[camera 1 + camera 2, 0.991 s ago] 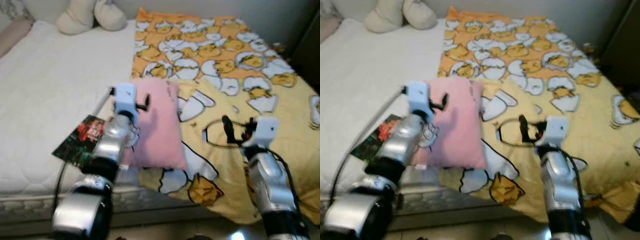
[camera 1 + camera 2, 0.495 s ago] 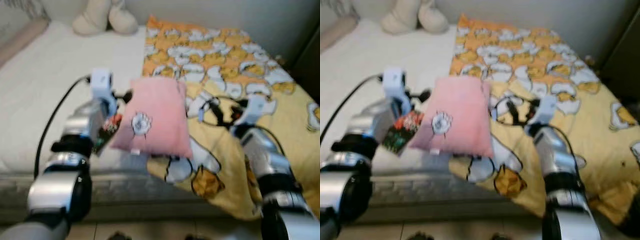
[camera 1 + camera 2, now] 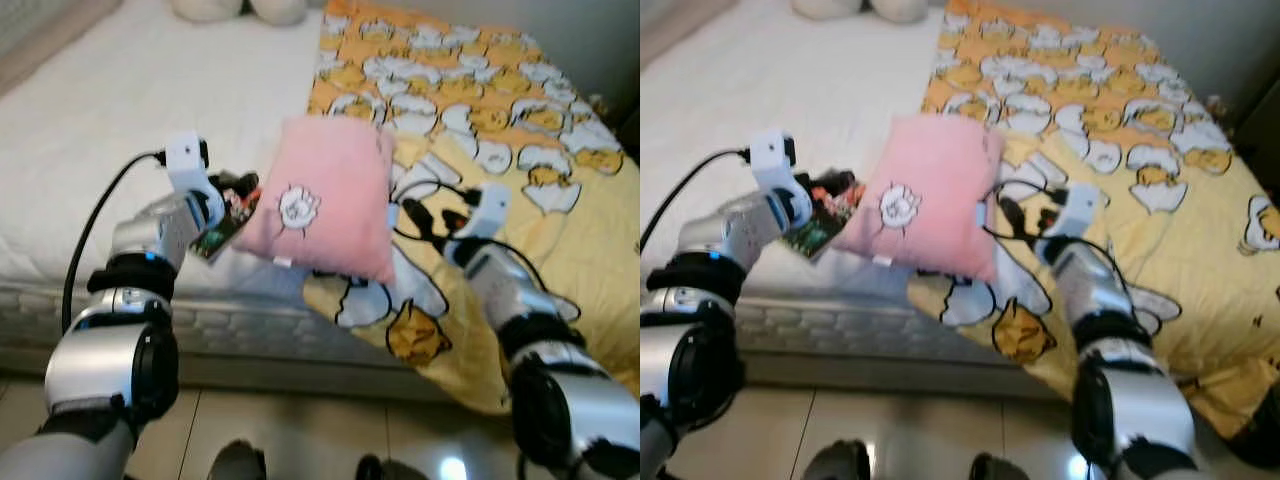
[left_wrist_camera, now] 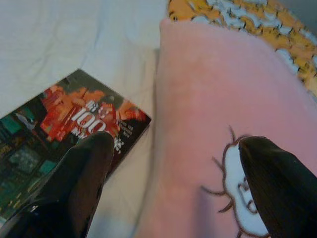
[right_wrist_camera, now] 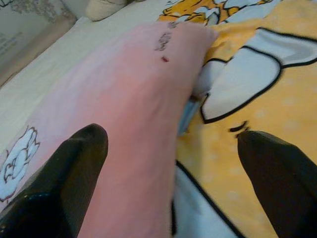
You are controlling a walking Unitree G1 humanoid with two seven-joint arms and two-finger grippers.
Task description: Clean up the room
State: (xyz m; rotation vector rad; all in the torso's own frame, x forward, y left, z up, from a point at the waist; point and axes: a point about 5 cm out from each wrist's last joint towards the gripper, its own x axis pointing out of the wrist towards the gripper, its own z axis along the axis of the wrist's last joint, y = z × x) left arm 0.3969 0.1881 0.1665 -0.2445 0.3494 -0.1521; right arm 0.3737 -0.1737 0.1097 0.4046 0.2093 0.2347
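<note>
Left eye view showed the pink pillow (image 3: 325, 195) on the bed (image 3: 120, 130), overlapping the yellow blanket (image 3: 560, 190). It looked soft and light, best pinched at its side edges. Left gripper (image 3: 240, 188) and right gripper (image 3: 410, 215) flanked it, fingers apart, arms stretched forward.

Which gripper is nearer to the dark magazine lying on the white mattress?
Left. The left gripper is directly over the magazine; the right gripper is across the pink pillow.
</note>
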